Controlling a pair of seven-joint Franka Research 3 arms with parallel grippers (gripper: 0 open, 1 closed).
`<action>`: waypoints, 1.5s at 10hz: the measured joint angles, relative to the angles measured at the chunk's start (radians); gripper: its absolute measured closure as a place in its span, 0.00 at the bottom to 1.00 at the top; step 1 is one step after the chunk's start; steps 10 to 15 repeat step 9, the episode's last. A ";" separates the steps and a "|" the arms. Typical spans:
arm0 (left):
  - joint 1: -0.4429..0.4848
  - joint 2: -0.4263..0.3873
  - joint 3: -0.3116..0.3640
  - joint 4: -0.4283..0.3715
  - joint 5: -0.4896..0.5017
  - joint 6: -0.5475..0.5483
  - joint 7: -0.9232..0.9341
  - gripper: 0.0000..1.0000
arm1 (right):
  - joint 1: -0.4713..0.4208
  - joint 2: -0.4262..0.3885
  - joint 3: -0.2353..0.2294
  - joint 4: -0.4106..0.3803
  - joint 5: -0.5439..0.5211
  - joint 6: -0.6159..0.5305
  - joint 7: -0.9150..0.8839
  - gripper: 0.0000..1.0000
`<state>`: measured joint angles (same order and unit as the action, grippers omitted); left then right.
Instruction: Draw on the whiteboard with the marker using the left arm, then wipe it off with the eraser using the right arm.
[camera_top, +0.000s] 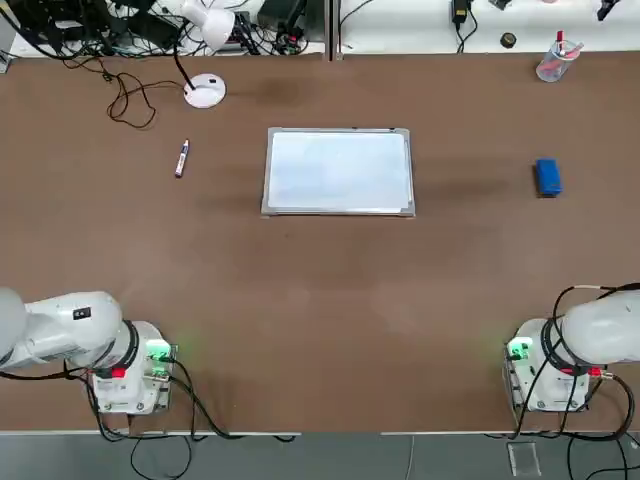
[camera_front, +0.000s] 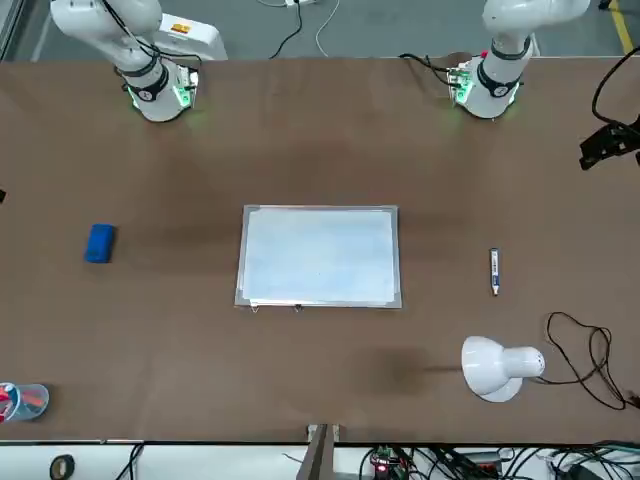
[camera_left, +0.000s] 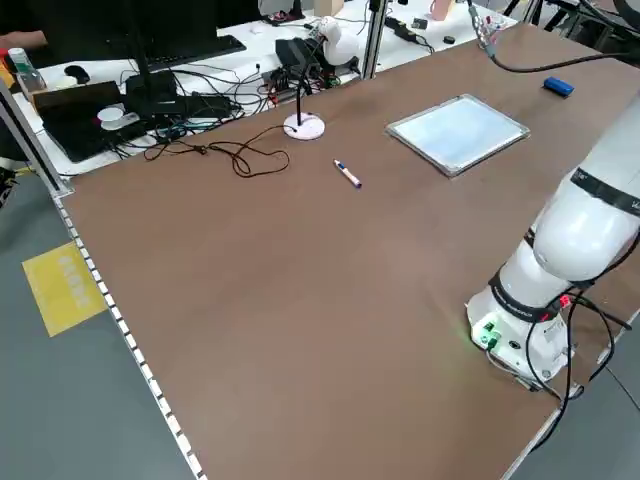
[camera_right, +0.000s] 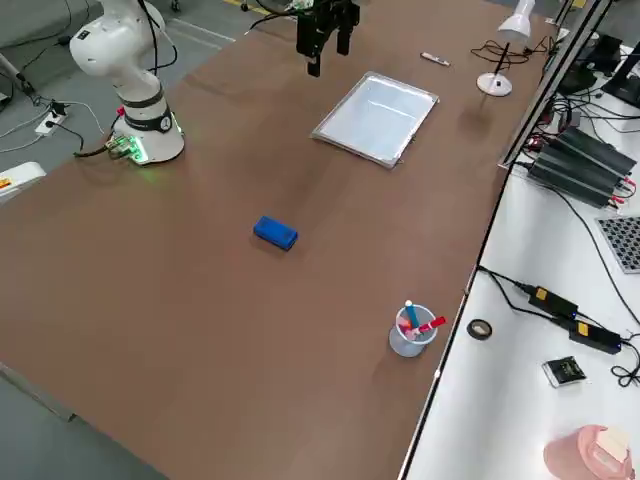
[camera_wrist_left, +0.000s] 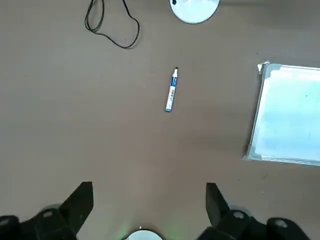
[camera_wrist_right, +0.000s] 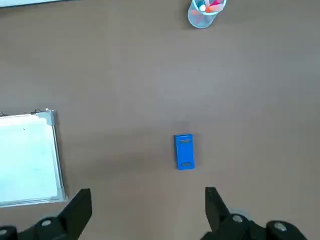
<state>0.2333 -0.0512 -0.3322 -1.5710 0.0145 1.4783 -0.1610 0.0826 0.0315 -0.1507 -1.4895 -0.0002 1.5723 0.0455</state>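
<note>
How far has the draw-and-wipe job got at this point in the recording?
Nothing looks done: the whiteboard shows no clear drawing. Nothing is in hand: the left gripper is open above the table, short of the marker, and the right gripper is open, with the eraser lying apart from it. Picking up the marker, drawing, picking up the eraser and wiping all appear left.

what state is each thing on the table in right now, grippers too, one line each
whiteboard: lying flat, no drawing visible on it
marker: lying on its side, not held
eraser: lying flat, not held
cup: upright, pens in it
lamp: standing on its base
left gripper: open, empty
right gripper: open, empty
</note>
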 joint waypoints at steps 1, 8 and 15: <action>0.000 0.000 -0.005 0.000 0.000 0.000 0.004 0.00 | 0.000 0.000 0.000 0.000 0.000 0.000 0.000 0.00; 0.002 -0.001 -0.024 0.000 0.005 0.000 0.083 0.00 | 0.000 0.000 0.003 0.000 0.001 0.000 -0.001 0.00; 0.003 -0.001 -0.023 0.000 0.010 0.000 0.095 0.00 | 0.000 0.000 0.004 0.000 0.001 0.000 -0.001 0.00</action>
